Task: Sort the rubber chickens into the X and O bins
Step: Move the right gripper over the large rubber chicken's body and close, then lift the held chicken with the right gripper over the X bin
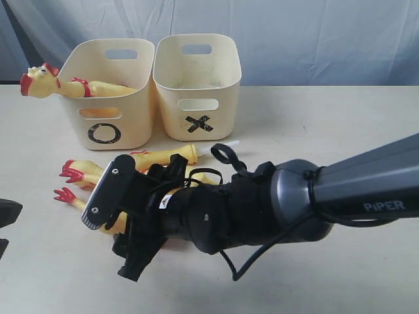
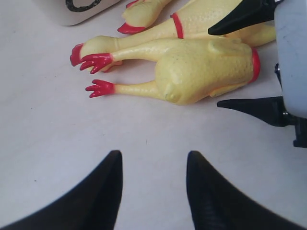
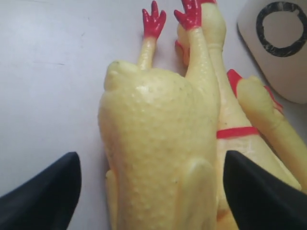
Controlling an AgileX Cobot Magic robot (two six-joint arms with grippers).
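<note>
The O bin (image 1: 134, 127) stands left of the X bin (image 1: 226, 91) at the back. One rubber chicken (image 1: 49, 82) lies across the O bin's rim, head hanging out to the left. Several more lie on the table in front of the bins: a headless body (image 2: 206, 69), a long one with a red neck band (image 3: 230, 120), and a smaller piece (image 1: 167, 157). My right gripper (image 3: 151, 165) is open, its jaws straddling the headless body, one on each side. My left gripper (image 2: 153, 160) is open over bare table a short way from the body's red feet (image 2: 98, 87).
The right arm (image 1: 262, 203) reaches across the middle to the left side, covering much of the pile in the exterior view. The right gripper's black fingers (image 2: 254, 108) show in the left wrist view. A pale backdrop hangs behind the table (image 1: 327, 124).
</note>
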